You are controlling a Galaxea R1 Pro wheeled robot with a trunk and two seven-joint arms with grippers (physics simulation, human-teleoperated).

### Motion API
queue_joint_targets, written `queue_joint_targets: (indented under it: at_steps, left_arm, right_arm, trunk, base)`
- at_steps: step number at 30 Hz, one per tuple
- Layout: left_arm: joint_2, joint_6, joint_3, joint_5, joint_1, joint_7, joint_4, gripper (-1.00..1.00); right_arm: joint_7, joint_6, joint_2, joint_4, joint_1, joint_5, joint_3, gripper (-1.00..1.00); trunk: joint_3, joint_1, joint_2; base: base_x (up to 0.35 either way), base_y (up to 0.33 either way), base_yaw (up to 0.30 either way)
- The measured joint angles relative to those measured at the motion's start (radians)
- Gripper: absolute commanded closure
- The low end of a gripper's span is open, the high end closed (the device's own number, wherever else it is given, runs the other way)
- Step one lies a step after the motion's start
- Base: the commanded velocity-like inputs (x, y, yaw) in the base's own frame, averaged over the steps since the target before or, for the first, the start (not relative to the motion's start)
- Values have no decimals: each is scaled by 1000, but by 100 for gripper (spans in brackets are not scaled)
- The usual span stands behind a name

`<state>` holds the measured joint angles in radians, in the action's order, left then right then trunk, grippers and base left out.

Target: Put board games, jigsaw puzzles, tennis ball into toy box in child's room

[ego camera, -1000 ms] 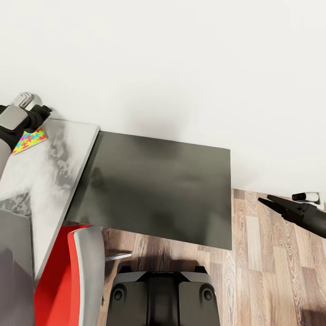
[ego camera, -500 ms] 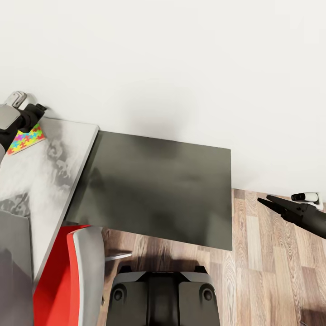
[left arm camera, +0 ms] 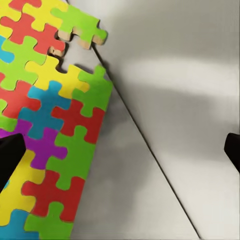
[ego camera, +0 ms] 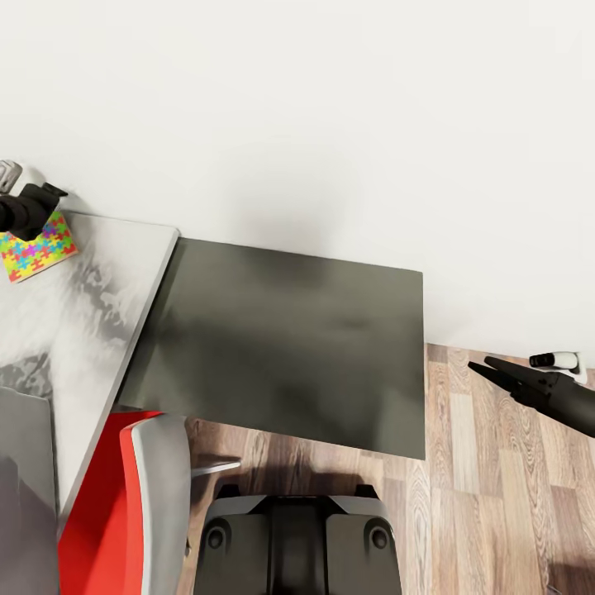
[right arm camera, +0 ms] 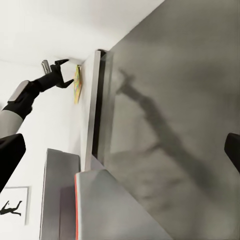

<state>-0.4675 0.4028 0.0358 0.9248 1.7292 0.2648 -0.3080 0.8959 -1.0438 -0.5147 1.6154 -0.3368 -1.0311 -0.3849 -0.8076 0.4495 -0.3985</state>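
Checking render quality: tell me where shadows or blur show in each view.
Head view: soft mottled shadows on the table, sharp overall. Left wrist view: blurred shadow band beside the jigsaw puzzle. Right wrist view: arm's shadow streaks the dark cabinet top.

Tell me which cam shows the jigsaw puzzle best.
Left wrist view: the jigsaw puzzle is close up, individual pieces visible. In the head view it is a small patch at the table's far edge; in the right wrist view, a thin edge-on sliver.
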Motion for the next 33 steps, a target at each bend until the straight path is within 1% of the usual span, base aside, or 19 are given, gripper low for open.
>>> queue_joint_targets:
  at_steps: [2, 6, 19, 25, 33]
  left_arm:
    - [-6, 18, 0, 9, -9, 1, -31, -100]
    - [-11, 34, -1, 18, -18, 2, -61, -100]
    - [-16, 48, -1, 27, -26, 2, -91, -100]
    - [-16, 49, -1, 28, -26, 1, -93, -100]
    - [-17, 50, -1, 27, -27, 1, -95, -100]
  right_arm:
    - [0, 0, 2, 0, 0, 0, 1, -100]
    - [0, 0, 5, 0, 0, 0, 1, -100]
    - [0, 0, 9, 0, 0, 0, 1, -100]
    - [0, 0, 9, 0, 0, 0, 1, -100]
    - [0, 0, 9, 0, 0, 0, 1, -100]
  trunk:
    - [0, 0, 0]
    - [0, 0, 0]
    - [0, 0, 0]
    - [0, 0, 0]
    - [0, 0, 0]
  base:
    - [0, 0, 0]
    - [0, 0, 0]
    - [0, 0, 13]
    - [0, 0, 154]
    - [0, 0, 235]
